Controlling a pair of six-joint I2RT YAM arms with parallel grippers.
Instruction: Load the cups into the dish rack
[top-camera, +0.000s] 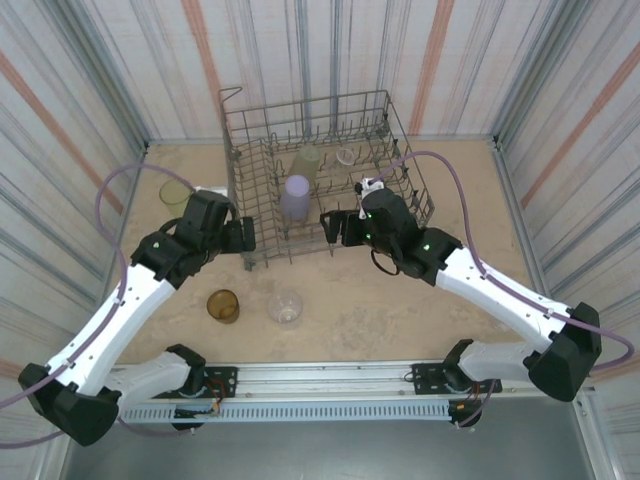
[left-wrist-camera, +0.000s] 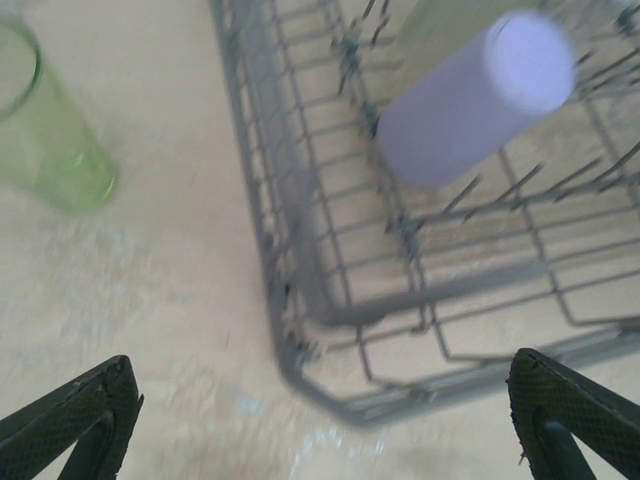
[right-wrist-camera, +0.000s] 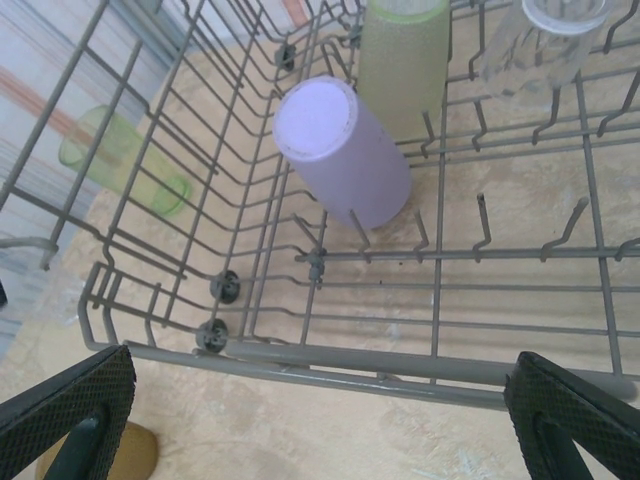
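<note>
The grey wire dish rack (top-camera: 240, 190) stands at the back middle of the table. Inside it, upside down on the tines, sit a lavender cup (top-camera: 296, 195), a pale yellow-green cup (top-camera: 305, 160) and a clear cup (top-camera: 346, 156). Four cups stand on the table: a yellow-green one (top-camera: 176, 193) and a clear one left of the rack, an amber one (top-camera: 223, 305) and a clear one (top-camera: 285, 306) in front. My left gripper (top-camera: 245, 238) is open and empty over the rack's near left corner (left-wrist-camera: 285, 340). At the rack's front rail (right-wrist-camera: 400, 365) my right gripper (top-camera: 333, 228) is open and empty.
Striped walls close in the sandy tabletop on three sides. Purple cables loop from both arms. The rack's tall grid sides rise around the loaded cups. In the right wrist view the lavender cup (right-wrist-camera: 345, 150) leans on its tines, with bare tines to its right.
</note>
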